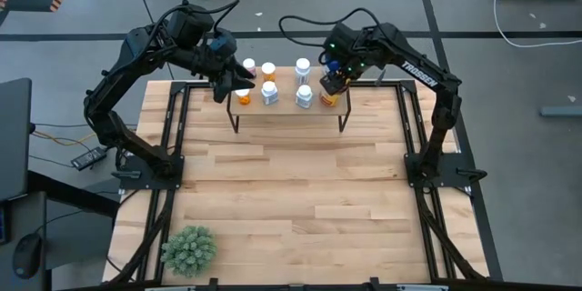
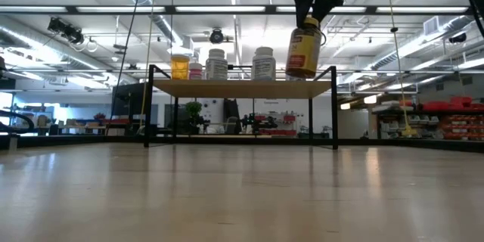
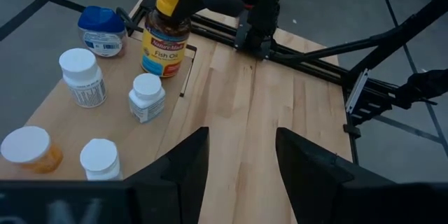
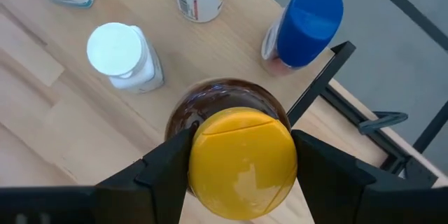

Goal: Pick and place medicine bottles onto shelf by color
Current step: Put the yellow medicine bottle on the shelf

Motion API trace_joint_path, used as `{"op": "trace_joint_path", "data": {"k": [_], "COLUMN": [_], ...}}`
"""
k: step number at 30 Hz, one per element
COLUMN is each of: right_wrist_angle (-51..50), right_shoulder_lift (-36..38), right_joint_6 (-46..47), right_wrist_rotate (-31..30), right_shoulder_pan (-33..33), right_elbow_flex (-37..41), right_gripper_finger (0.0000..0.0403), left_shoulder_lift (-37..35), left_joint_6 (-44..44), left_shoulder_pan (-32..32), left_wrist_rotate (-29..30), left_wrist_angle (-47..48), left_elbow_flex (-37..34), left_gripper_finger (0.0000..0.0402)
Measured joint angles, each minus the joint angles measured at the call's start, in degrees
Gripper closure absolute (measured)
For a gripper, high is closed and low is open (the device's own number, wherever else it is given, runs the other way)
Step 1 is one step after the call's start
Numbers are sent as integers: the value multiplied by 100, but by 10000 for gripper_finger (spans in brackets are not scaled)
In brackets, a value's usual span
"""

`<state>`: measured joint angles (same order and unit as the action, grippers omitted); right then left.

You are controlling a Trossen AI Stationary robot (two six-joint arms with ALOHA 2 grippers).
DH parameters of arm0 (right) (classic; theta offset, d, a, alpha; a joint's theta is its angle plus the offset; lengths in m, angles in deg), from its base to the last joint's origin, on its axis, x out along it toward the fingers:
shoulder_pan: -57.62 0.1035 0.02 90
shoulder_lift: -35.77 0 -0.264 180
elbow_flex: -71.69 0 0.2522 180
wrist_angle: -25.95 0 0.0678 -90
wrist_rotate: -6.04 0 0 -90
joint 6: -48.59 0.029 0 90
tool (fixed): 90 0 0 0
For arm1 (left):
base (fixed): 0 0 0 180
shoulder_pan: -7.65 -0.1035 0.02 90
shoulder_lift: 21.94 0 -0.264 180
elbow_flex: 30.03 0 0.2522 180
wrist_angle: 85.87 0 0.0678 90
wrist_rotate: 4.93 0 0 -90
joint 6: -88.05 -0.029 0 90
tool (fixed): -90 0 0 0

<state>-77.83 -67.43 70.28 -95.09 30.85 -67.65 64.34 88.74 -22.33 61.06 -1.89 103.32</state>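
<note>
- Yellow-capped amber fish oil bottle [image 4: 234, 150] is clamped at the cap by right gripper [image 4: 241, 161], hanging over the shelf [image 2: 242, 88] end, beside the blue-capped bottle [image 4: 304, 24].
- Left gripper [image 3: 238, 157] is seen spread, empty, over the shelf's other end.

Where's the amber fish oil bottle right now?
The amber bottle hangs by its yellow cap in the right gripper, over the shelf's right end in the high view, beside the blue-capped bottle.
</note>
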Motion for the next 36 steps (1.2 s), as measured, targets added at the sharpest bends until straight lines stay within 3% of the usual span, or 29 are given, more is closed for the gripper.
{"op": "trace_joint_path", "data": {"k": [11,36], "right_wrist_angle": [0,178], "right_shoulder_lift": [0,2], "right_joint_6": [-614,-274], "right_wrist_rotate": [159,47], "right_shoulder_pan": [-17,-21], "right_elbow_flex": [318,323], "right_gripper_finger": [166,157], "left_shoulder_lift": [0,0], "left_joint_6": [15,20], "left_shoulder_pan": [0,0], "left_wrist_rotate": [0,-2], "left_wrist_angle": [2,7], "left_elbow_flex": [0,0], "left_gripper_finger": [230,230]}}
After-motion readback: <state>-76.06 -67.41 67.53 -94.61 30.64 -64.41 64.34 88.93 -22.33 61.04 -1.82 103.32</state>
